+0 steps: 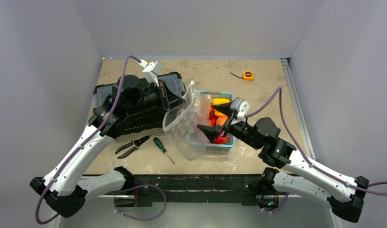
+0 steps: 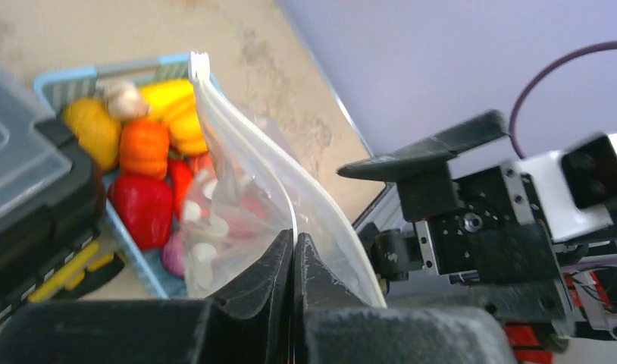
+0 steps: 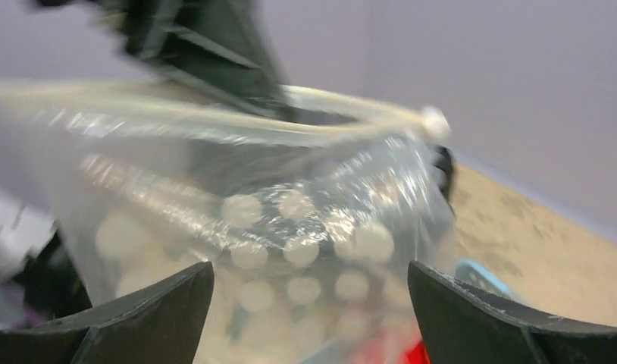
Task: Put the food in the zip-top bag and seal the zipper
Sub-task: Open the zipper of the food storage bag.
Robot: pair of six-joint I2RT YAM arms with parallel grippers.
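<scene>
I am looking down on a table (image 1: 201, 71) with a beige, mottled top, blotched here and there with darker stains. 3 plain walls box it in: the left wall (image 1: 39, 71), the far wall (image 1: 196, 23) and the right wall (image 1: 348, 71), all a pale lavender-grey. A silver metal rail (image 1: 297, 107) runs along the table's right edge from far to near. A black bar (image 1: 201, 181) lines the near edge. The light is soft and even, with only faint shadows on the tabletop.
</scene>
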